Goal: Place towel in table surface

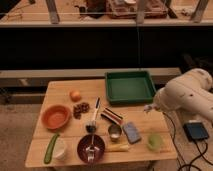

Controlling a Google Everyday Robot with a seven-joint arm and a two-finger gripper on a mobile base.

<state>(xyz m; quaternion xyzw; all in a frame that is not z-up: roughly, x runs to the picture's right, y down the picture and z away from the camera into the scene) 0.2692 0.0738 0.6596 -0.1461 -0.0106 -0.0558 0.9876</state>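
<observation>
My white arm reaches in from the right. Its gripper [149, 108] hangs over the right part of the table surface [60, 89], just below the green tray's near right corner. The gripper is shut, and a small pale grey-blue bunch at its tip looks like the towel [148, 107]. It is well above the wood and does not touch it. Most of the gripper is hidden by the arm's thick white shell.
A green tray [129, 86] lies at the back right. On the table stand an orange bowl [55, 116], an orange [75, 95], a cucumber [50, 148], a dark bowl [91, 147], a metal can [114, 132], a blue-grey block [132, 132] and a green cup [155, 141]. A black box [196, 131] with cables sits on the floor at right.
</observation>
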